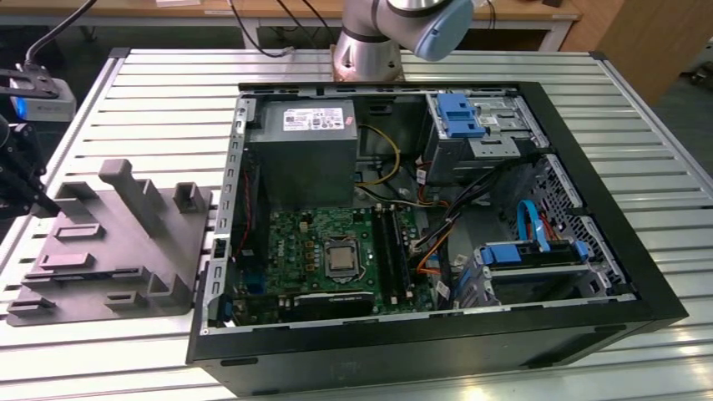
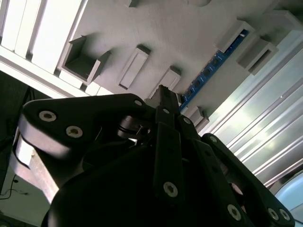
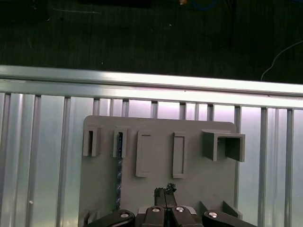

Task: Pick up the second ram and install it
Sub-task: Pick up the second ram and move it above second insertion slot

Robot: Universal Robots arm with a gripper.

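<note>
At the exterior view's left, the gripper [image 3: 164,191] hung over the grey holder [image 1: 123,251], jaws clenched on nothing. The ram [image 3: 118,175] stood on edge in the holder's slots, a little aside from the tips. A good pick likely needed jaws spread, centred across the thin board mid-length, then a straight pull. The case [image 1: 624,276] lay to the right.
</note>
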